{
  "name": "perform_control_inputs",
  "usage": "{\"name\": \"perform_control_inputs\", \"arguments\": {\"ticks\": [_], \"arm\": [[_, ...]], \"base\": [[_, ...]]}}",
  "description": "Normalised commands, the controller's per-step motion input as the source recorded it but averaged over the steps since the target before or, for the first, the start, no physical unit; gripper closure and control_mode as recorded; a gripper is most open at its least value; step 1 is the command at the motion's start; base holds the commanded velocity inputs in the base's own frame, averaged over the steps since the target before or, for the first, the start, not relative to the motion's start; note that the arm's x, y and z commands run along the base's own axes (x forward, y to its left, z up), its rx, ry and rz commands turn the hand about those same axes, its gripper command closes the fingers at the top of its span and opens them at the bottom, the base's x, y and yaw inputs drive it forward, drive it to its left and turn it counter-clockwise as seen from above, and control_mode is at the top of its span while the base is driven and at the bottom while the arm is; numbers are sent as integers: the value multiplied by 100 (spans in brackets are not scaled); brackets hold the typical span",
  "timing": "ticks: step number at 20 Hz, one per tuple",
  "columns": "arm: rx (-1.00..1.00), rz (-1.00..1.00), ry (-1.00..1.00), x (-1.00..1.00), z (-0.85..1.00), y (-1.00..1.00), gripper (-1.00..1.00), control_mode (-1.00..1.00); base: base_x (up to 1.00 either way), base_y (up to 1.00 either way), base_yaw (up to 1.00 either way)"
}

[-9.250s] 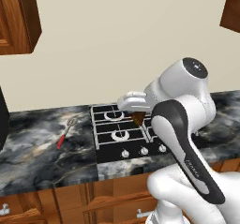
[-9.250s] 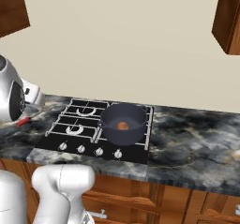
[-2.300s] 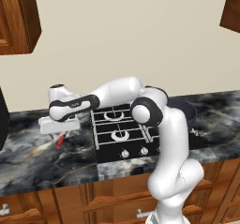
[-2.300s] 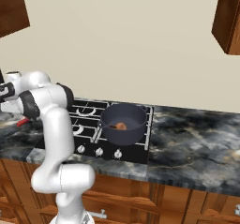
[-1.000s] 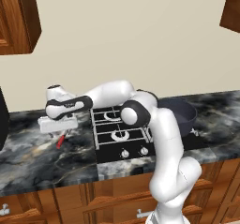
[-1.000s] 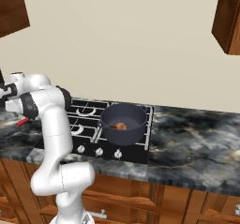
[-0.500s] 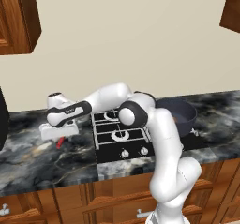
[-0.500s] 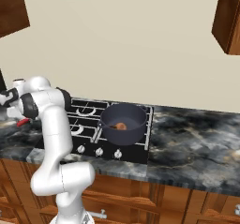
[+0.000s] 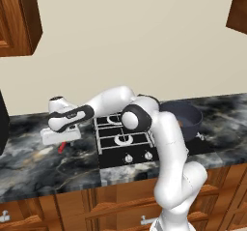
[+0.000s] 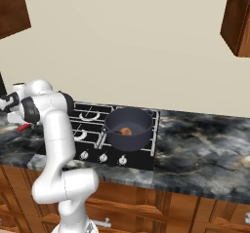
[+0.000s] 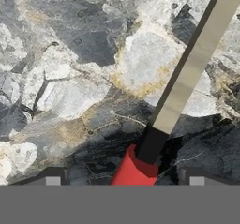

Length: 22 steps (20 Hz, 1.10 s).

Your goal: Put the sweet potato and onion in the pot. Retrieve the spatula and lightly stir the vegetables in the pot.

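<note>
On the marble counter [image 9: 29, 162] left of the stove lies the spatula [image 11: 187, 73], a flat metal shaft running into a red handle [image 11: 135, 170]. My gripper [image 11: 124, 181] hovers low over it, open, with one fingertip on each side of the red handle and clear of it. From the left base view the gripper [image 9: 59, 142] hangs just above the red handle [image 9: 61, 148]. The dark pot [image 10: 128, 127] sits on the stove's right burners. An orange-brown lump [image 10: 126, 130] lies on its floor, too small to tell the sweet potato from the onion.
The black stove [image 9: 124, 140] with metal grates and front knobs lies between the spatula and the pot [image 9: 189, 118]. My arm stretches across the stove's left side. Wooden wall cabinets [image 9: 17, 24] hang overhead, and the counter's front edge is close below the spatula.
The hand has sunk a little toward the spatula on the counter. The pot has not moved.
</note>
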Motion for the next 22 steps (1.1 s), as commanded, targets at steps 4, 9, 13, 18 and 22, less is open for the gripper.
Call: {"name": "perform_control_inputs", "arguments": {"ticks": [4,9,13,18,22], "arm": [[0,0,1,-4,-4,0,100,-100],[0,0,0,-4,0,0,100,-100],[0,0,-7,-14,7,-1,100,-100],[11,5,-34,-59,91,-14,100,-100],[11,13,-23,-71,100,-33,100,-100]], "base": [[0,0,0],[0,0,0],[0,0,0],[0,0,0],[0,0,0]]}}
